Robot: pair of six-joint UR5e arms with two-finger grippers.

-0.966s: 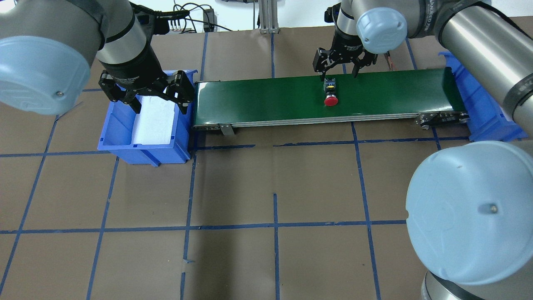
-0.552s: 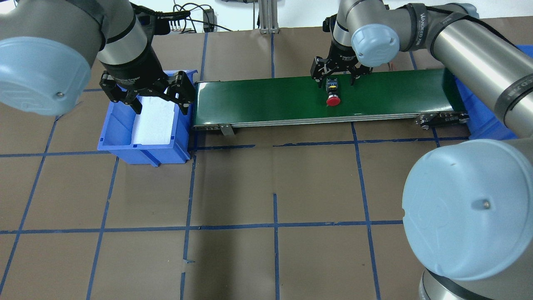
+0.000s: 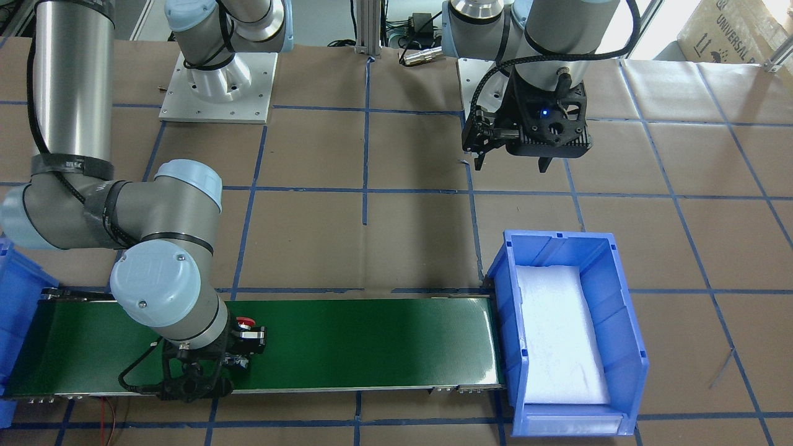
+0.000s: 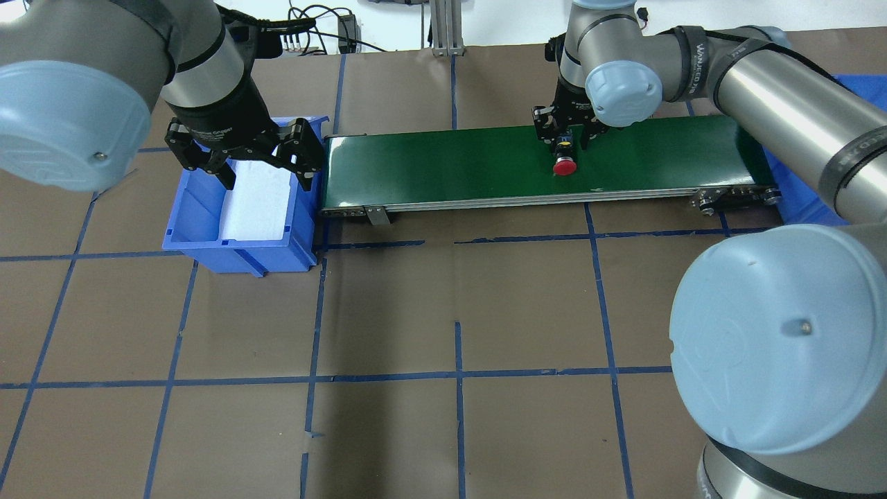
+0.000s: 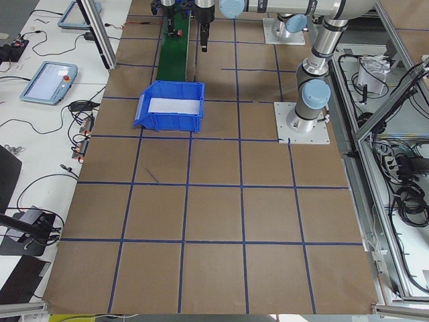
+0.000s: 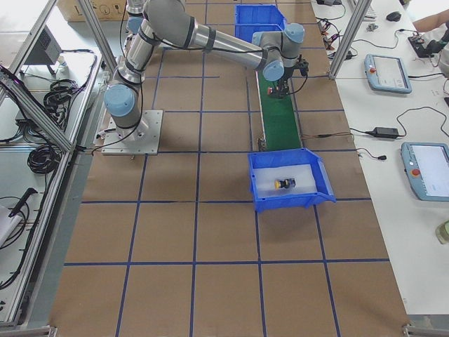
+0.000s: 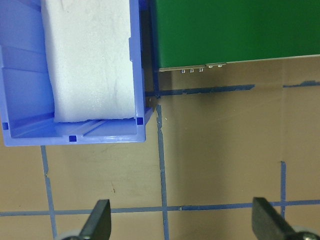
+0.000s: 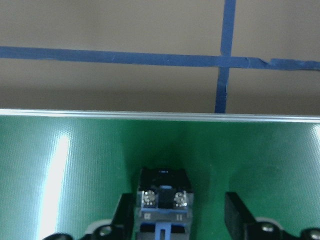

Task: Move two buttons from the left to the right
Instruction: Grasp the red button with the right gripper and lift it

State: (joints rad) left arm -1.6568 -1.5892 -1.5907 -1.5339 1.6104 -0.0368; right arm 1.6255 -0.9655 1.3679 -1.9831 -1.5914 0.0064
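Observation:
The red button [image 4: 565, 166] lies on its side on the green conveyor belt [image 4: 443, 166], cap towards the near edge. My right gripper [image 4: 567, 141] is low over the belt and open, its jaws on either side of the button's black-grey body [image 8: 165, 197]. In the right wrist view the left finger [image 8: 125, 215] is against the body and the right finger [image 8: 235, 215] stands apart from it. The yellow button [image 6: 284, 184] lies on white foam in the right blue bin [image 6: 319, 179]. My left gripper [image 4: 265, 181] is open and empty, high above the left blue bin [image 4: 201, 235].
The left bin [image 3: 619, 347] holds only a white foam pad [image 3: 557, 334] and touches the belt's end. The right bin [image 4: 804, 201] sits at the belt's other end, mostly hidden by my right arm. Brown table paper with blue tape lines surrounds them.
My right gripper has come down over the red button's body and its jaws have narrowed. The button has shifted slightly right along the belt. The left arm has not moved.

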